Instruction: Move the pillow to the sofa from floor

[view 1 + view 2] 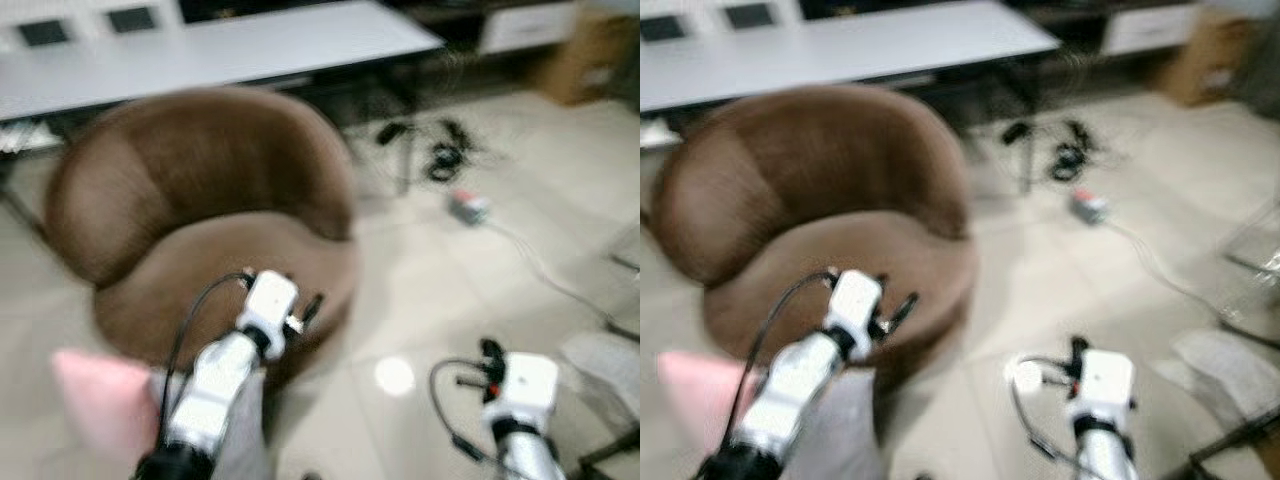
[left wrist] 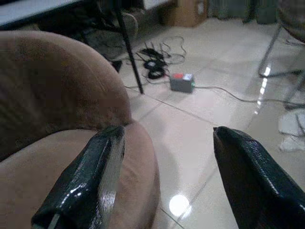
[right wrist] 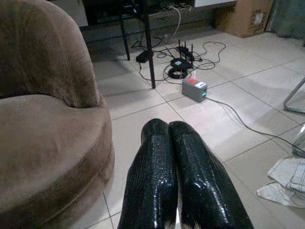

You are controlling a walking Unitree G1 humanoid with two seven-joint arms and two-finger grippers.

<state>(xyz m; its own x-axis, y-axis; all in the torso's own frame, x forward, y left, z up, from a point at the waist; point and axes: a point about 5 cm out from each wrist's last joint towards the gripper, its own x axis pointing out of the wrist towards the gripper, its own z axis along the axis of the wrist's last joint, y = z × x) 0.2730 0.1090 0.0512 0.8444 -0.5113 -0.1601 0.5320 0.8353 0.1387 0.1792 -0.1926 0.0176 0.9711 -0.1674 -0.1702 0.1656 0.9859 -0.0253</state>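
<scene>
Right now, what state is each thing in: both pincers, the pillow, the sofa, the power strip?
Left pincer: open, holding nothing, over the sofa's front edge.
Right pincer: shut, holding nothing, above the floor tiles.
Pink soft pillow: low beside the sofa, not on the seat.
Round brown plush sofa: seat bare.
Grey power strip with red switch: on the floor, cable attached.

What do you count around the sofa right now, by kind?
Sofa: 1
Pink pillow: 1
Table: 1
Grey power box: 1
Cardboard box: 1
Pincers: 2, left open over the sofa's edge, right shut above the floor
Total: 7
</scene>
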